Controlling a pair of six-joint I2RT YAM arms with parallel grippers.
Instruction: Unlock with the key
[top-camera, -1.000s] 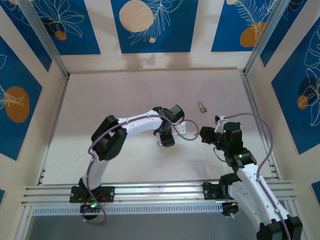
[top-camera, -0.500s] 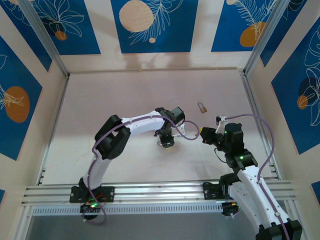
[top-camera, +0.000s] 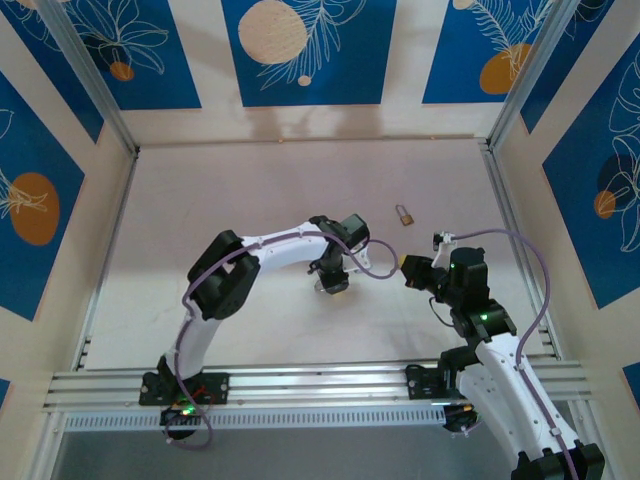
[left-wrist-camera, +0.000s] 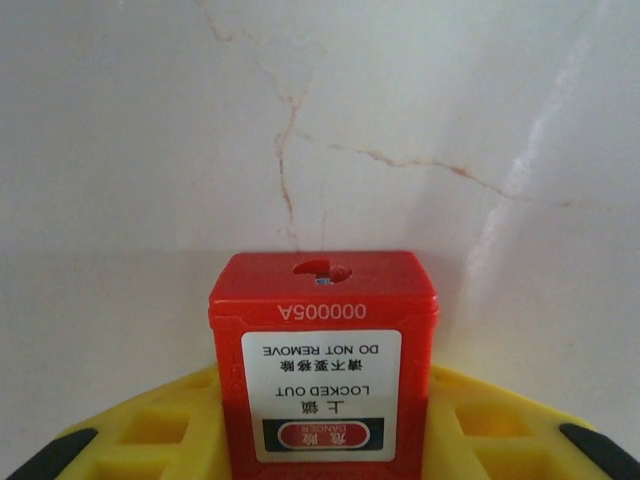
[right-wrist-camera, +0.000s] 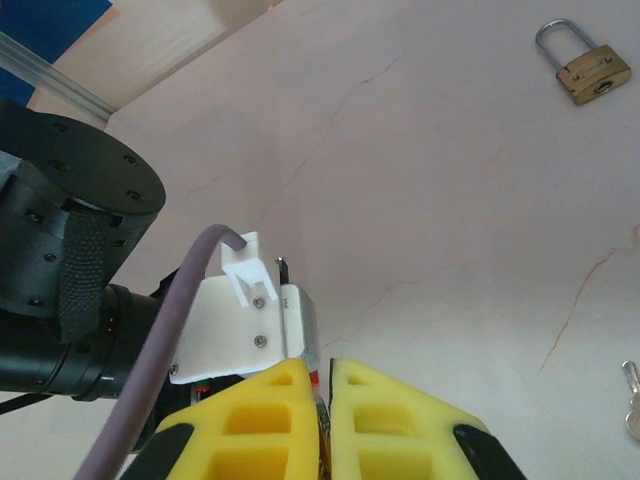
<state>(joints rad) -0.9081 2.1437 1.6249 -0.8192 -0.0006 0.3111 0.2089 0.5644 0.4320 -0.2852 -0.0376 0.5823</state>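
Red padlock (left-wrist-camera: 322, 330) clamped in the left gripper (left-wrist-camera: 322, 440); right gripper (right-wrist-camera: 320, 375) clenched (on what, unclear), brass padlock (right-wrist-camera: 590, 72) beyond.

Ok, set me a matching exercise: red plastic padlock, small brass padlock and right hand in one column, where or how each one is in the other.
Things:
1. red plastic padlock
2. small brass padlock
3. right hand

States:
A. lying loose on the pale table, shackle closed
B. yellow fingers drawn nearly together
C. clamped in the left hand, label facing the wrist camera

Pairs: 1-C, 2-A, 3-B
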